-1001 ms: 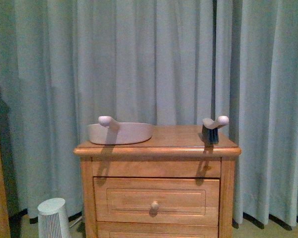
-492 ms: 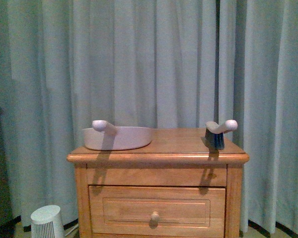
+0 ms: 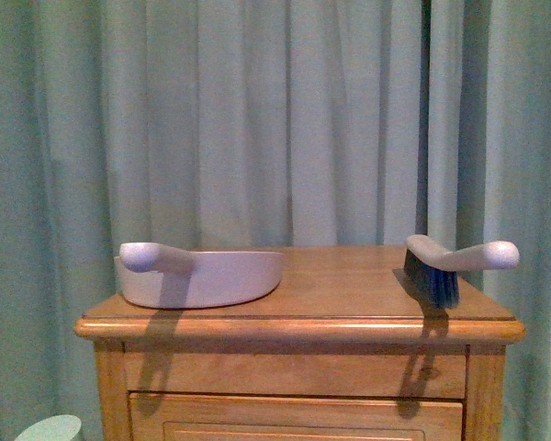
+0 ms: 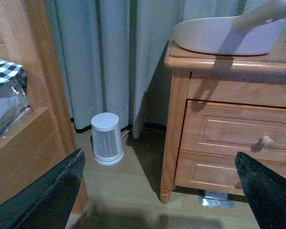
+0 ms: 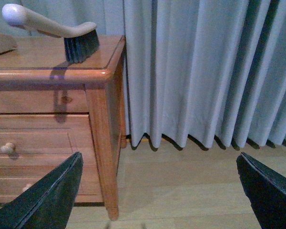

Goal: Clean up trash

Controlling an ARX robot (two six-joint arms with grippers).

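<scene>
No trash shows in any view. A beige dustpan (image 3: 197,276) lies at the left of the wooden nightstand's top (image 3: 340,285), its handle pointing out over the front edge. At the right lies a hand brush (image 3: 445,266) with dark bristles. My left gripper (image 4: 157,200) is open above the floor, in front of the nightstand's left corner, with the dustpan (image 4: 224,36) higher up and beyond it. My right gripper (image 5: 157,195) is open above the floor off the nightstand's right side, with the brush (image 5: 62,33) higher up. Neither gripper holds anything, and neither arm shows in the front view.
Grey-blue curtains (image 3: 285,119) hang behind the nightstand. A small white ribbed appliance (image 4: 107,138) stands on the floor to the nightstand's left. A wooden bed frame (image 4: 33,95) with a black-and-white checked pillow (image 4: 5,71) borders the left side. The nightstand has drawers with knobs (image 4: 266,140).
The front view has closed in on the nightstand, which now looms larger and sits lower in the frame. The dustpan and brush have kept their places on it.
</scene>
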